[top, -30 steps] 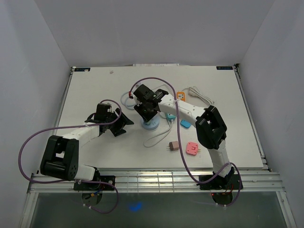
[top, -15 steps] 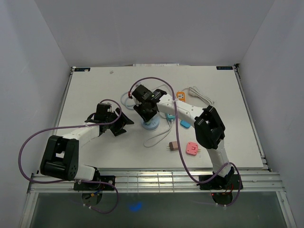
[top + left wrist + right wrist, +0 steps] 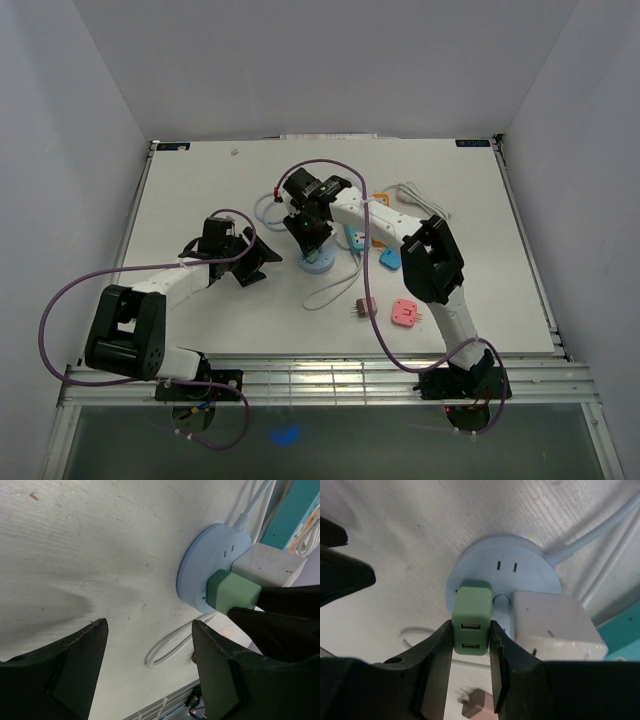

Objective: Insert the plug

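Observation:
A round pale-blue power socket [image 3: 520, 560] lies on the white table, also in the top view [image 3: 318, 263] and the left wrist view [image 3: 210, 565]. A white adapter [image 3: 555, 625] is plugged into it. My right gripper [image 3: 471, 645] is shut on a green USB plug [image 3: 471, 617], whose far end meets the socket's face; it also shows in the left wrist view [image 3: 232, 592]. Its prongs are hidden. My left gripper [image 3: 150, 670] is open and empty, above the table left of the socket [image 3: 250, 262].
A brown plug [image 3: 364, 308], a pink plug [image 3: 405, 314], a blue plug [image 3: 389, 261], an orange one [image 3: 381, 203] and a teal power strip lie right of the socket. White cable loops [image 3: 335, 290] lie in front of it, and a coiled cable [image 3: 420, 200] behind.
My right arm has swung slightly, shifting the wrist toward the back over the socket. The left arm has not moved.

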You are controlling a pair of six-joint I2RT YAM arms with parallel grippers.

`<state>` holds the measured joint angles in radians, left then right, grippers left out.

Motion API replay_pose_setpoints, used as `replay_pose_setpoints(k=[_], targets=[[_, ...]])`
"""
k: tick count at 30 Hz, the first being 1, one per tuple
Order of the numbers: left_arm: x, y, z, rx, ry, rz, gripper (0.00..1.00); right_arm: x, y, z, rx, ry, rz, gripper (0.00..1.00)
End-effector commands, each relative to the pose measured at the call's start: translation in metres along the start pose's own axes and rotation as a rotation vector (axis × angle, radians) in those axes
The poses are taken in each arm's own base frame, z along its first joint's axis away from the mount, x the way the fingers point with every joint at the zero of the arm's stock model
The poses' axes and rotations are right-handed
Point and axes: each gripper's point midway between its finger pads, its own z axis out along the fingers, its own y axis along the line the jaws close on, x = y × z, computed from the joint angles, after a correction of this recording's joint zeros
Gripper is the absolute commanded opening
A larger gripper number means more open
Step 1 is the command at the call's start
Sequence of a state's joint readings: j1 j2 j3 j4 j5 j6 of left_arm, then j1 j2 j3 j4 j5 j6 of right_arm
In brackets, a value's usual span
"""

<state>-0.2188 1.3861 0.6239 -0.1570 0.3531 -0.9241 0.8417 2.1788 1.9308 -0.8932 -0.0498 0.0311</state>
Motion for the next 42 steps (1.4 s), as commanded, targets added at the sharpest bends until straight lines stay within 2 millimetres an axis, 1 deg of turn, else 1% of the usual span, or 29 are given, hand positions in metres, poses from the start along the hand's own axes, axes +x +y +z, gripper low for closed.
replay_pose_setpoints(k=[1,3,4,5,7,10,12,14,15,17,18,19,21,22,23,25,26,28,29,30,31,33,34,36,37,38,40,41,42], targets=[[-0.005,-0.012,-0.005,0.042,-0.013,0.028,0.78,0.089,-0.003,0.057,0.014,0.351,0.003,0.08],[-0.005,-0.013,-0.005,0.044,-0.015,0.029,0.78,0.091,-0.004,0.056,0.050,0.351,0.007,0.08],[-0.005,-0.012,-0.006,0.043,-0.016,0.029,0.78,0.093,-0.014,0.055,0.141,0.355,-0.008,0.08],[-0.005,-0.012,-0.006,0.043,-0.017,0.028,0.78,0.093,-0.014,0.052,0.163,0.349,-0.014,0.08],[-0.005,-0.011,-0.006,0.043,-0.015,0.028,0.78,0.095,-0.012,0.052,0.162,0.345,-0.019,0.08],[-0.004,-0.011,-0.005,0.045,-0.011,0.028,0.78,0.094,-0.012,0.051,0.157,0.325,-0.016,0.08],[-0.004,-0.011,-0.005,0.044,-0.013,0.028,0.78,0.086,-0.011,0.048,0.159,0.300,-0.015,0.09],[-0.005,-0.012,-0.006,0.043,-0.015,0.031,0.78,0.076,-0.010,0.041,0.161,0.264,-0.004,0.15],[-0.007,-0.014,-0.007,0.044,-0.019,0.036,0.78,0.065,-0.008,0.038,0.157,0.230,0.001,0.17],[-0.009,-0.015,-0.010,0.032,-0.029,0.045,0.78,0.053,-0.003,0.033,0.133,0.199,0.015,0.23],[-0.011,-0.016,-0.011,0.028,-0.034,0.048,0.79,0.039,-0.001,0.028,0.128,0.162,0.020,0.27],[-0.014,-0.020,-0.015,0.026,-0.044,0.057,0.79,0.035,0.002,0.027,0.113,0.149,0.022,0.33],[-0.019,-0.024,-0.020,0.025,-0.058,0.065,0.80,0.024,0.005,0.023,0.104,0.116,0.026,0.41],[-0.021,-0.026,-0.023,0.023,-0.063,0.069,0.80,0.018,0.006,0.020,0.097,0.098,0.025,0.53],[-0.025,-0.028,-0.028,0.026,-0.078,0.078,0.80,0.015,0.006,0.019,0.097,0.086,0.029,0.59],[-0.029,-0.028,-0.033,0.015,-0.096,0.084,0.81,0.009,0.009,0.017,0.087,0.059,0.034,0.65],[-0.031,-0.029,-0.036,0.017,-0.105,0.085,0.81,0.004,0.010,0.013,0.081,0.039,0.036,0.67],[-0.032,-0.030,-0.041,0.017,-0.110,0.096,0.82,-0.005,0.012,0.007,0.075,-0.002,0.040,0.69],[-0.034,-0.033,-0.043,0.019,-0.117,0.100,0.82,-0.011,0.012,0.000,0.073,-0.030,0.040,0.69],[-0.034,-0.033,-0.046,0.018,-0.118,0.108,0.82,-0.015,0.013,-0.003,0.073,-0.047,0.040,0.69],[-0.035,-0.034,-0.047,0.018,-0.120,0.112,0.83,-0.020,0.015,-0.011,0.067,-0.074,0.038,0.69],[-0.037,-0.038,-0.050,0.021,-0.128,0.120,0.84,-0.029,0.019,-0.019,0.049,-0.110,0.037,0.69],[-0.037,-0.039,-0.052,0.021,-0.127,0.130,0.84,-0.033,0.022,-0.029,0.036,-0.135,0.034,0.70],[-0.038,-0.043,-0.054,0.029,-0.130,0.143,0.85,-0.039,0.024,-0.037,0.029,-0.165,0.027,0.73],[-0.037,-0.046,-0.055,0.045,-0.120,0.161,0.85,-0.044,0.025,-0.048,0.026,-0.194,0.022,0.74],[-0.036,-0.048,-0.056,0.056,-0.117,0.175,0.86,-0.045,0.025,-0.052,0.029,-0.208,0.011,0.75],[-0.037,-0.054,-0.058,0.084,-0.121,0.197,0.87,-0.050,0.019,-0.060,0.066,-0.244,0.007,0.75],[-0.035,-0.057,-0.059,0.103,-0.115,0.220,0.87,-0.054,0.015,-0.071,0.083,-0.271,0.008,0.75],[-0.036,-0.060,-0.060,0.117,-0.122,0.232,0.88,-0.054,0.012,-0.072,0.095,-0.282,0.012,0.75]])
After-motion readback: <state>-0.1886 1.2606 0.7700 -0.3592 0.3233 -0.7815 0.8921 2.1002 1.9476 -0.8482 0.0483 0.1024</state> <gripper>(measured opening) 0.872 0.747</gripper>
